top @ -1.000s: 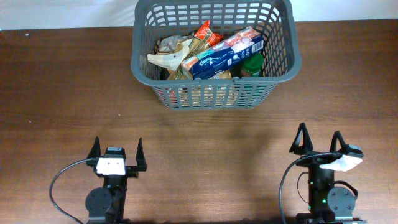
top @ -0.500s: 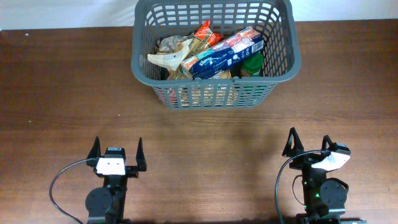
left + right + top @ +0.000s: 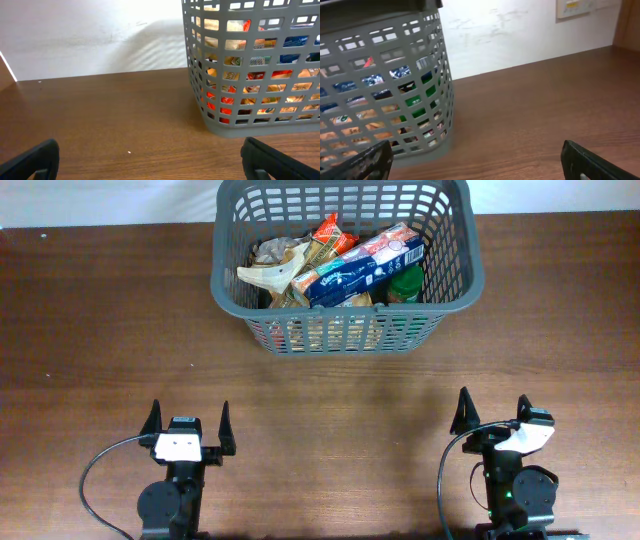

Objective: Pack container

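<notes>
The container (image 3: 225, 280) is a dark grey slotted basket at the back middle of the table, filled with packaged goods, among them a blue tissue box (image 3: 365, 260) lying on top. Its wall shows at the right of the left wrist view (image 3: 250, 125) and at the left of the right wrist view (image 3: 385, 145). My left gripper (image 3: 187, 416) rests near the front left edge, open and empty. My right gripper (image 3: 490, 408) stands near the front right edge, open, with nothing between its fingers. Both are well apart from the basket.
Bare brown wooden tabletop (image 3: 330, 400) lies between the basket and both grippers. A white wall (image 3: 90, 35) runs behind the table. A black cable (image 3: 95, 470) loops beside the left arm's base.
The right gripper has shifted left and turned slightly toward the basket. The left arm and the basket's contents have not moved.
</notes>
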